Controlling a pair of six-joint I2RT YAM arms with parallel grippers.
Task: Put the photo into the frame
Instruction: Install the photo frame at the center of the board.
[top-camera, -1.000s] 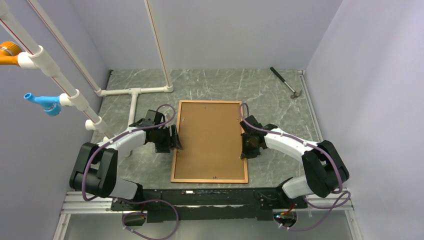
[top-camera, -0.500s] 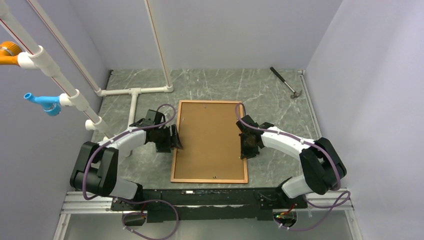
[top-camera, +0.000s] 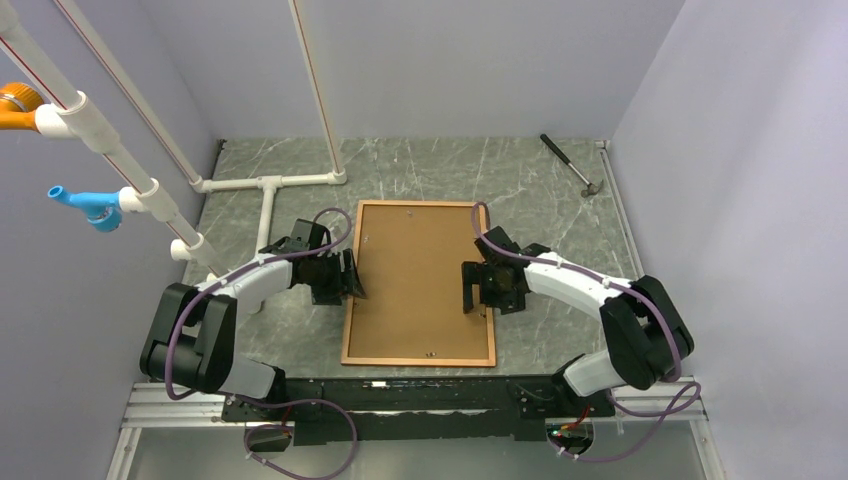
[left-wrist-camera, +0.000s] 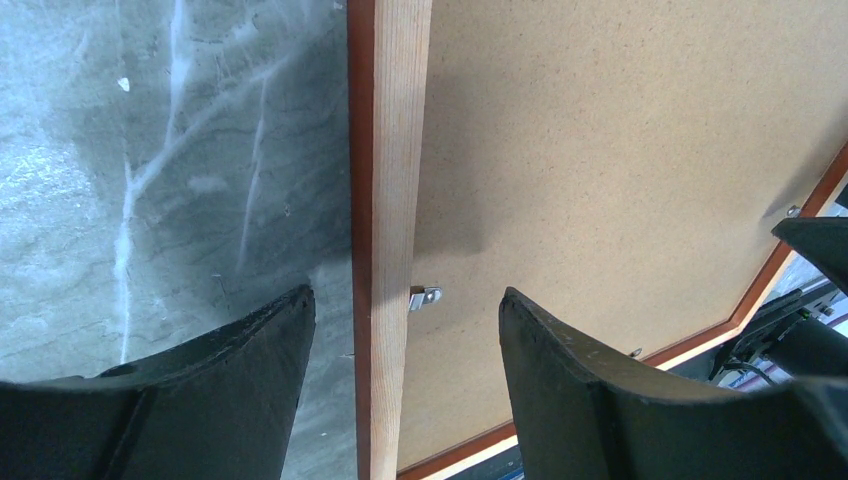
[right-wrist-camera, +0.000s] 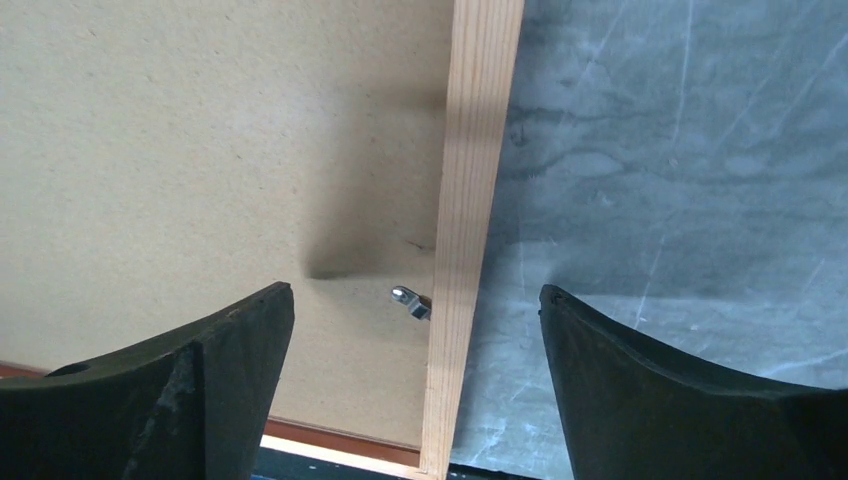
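Where it lies flat mid-table, back up, frame (left-wrist-camera: 392, 150) holds fibreboard backing panel (top-camera: 420, 280). Left gripper (left-wrist-camera: 405, 300), right gripper (right-wrist-camera: 415, 292): jaws wide, each straddling a side rail. Hammer (top-camera: 572, 165) far right; PVC pipe (top-camera: 268, 205) left.

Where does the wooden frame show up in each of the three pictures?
Top view: the frame lies flat at the centre.
Left wrist: its left rail runs up the middle.
Right wrist: its right rail runs up, just right of centre.
Shared landmark: the brown backing panel inside the frame.
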